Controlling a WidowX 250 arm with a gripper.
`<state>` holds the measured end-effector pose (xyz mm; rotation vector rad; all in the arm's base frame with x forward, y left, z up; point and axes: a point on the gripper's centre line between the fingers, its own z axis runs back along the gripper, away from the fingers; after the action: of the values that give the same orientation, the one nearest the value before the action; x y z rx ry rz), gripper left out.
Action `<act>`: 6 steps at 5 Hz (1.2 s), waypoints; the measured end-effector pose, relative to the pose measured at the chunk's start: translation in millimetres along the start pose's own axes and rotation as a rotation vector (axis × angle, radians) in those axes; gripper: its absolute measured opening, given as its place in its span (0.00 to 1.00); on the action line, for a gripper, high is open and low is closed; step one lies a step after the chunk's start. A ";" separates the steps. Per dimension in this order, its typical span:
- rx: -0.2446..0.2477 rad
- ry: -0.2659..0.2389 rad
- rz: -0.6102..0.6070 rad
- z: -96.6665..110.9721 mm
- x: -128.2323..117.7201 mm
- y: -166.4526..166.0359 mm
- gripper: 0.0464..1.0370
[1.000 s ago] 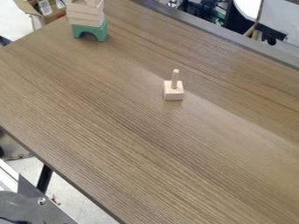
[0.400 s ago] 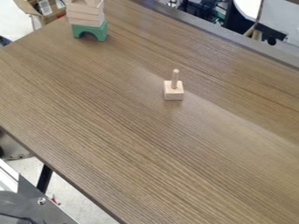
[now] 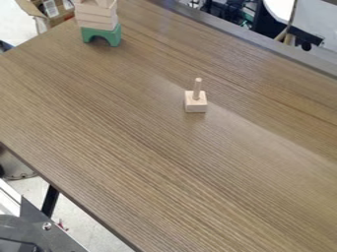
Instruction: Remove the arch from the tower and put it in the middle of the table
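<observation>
Brown surface [image 3: 131, 147] slants across the view, its long near edge dropping from the left side to the bottom. Near its upper-left edge stands the tower [image 3: 97, 18]: a green arch [image 3: 111, 34] at the foot, pale blocks stacked on it, the top cut off. Wood grain stretches between it and a peg block [image 3: 196, 105], upright and well in from the edges. How wide the jaws stand, I cannot tell.

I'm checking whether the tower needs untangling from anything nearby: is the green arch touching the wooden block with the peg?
Apart. The camera view shows a wide stretch of bare table between the green arch and the pegged block.
</observation>
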<state>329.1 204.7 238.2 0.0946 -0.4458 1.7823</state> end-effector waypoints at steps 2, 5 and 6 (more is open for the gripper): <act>0.079 -0.003 0.117 -30.1 8.5 3.7 0.96; 0.082 0.048 0.173 -77.9 15.2 -2.1 0.96; 0.086 0.052 0.166 -89.8 13.2 -4.7 0.96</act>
<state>345.4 248.8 160.5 0.0732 -0.3483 1.9630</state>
